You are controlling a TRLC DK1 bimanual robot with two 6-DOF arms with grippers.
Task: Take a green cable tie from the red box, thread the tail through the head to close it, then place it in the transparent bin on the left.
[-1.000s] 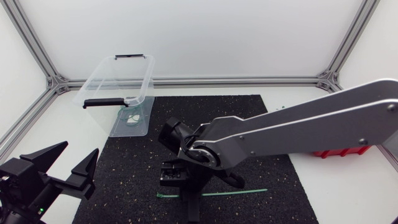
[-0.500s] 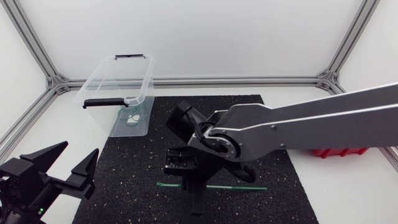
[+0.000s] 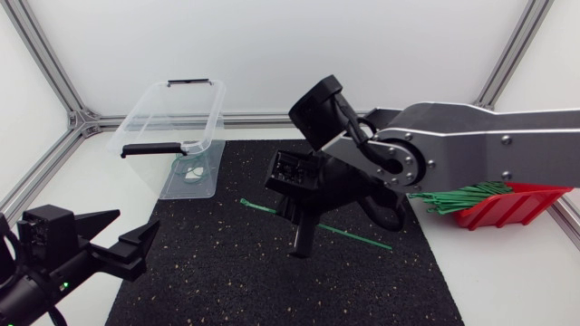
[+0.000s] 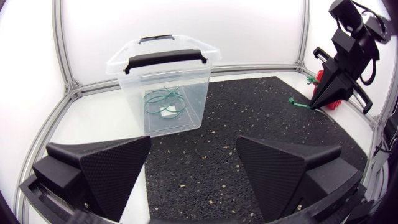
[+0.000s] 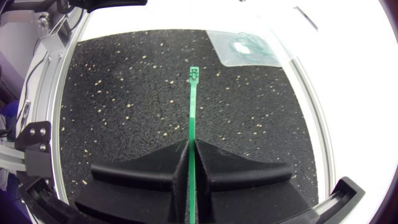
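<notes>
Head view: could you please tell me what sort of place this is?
Probably a robotics lab work cell: an aluminium frame with white panels encloses the table, a black mat covers its middle, and a red box and transparent bin stand staged.

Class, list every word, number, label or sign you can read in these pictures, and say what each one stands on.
No text can be read anywhere.
White patch on the floor of the bin: any print on it is too small to read.
Cable tie, red box, mat: no print shows.
</notes>
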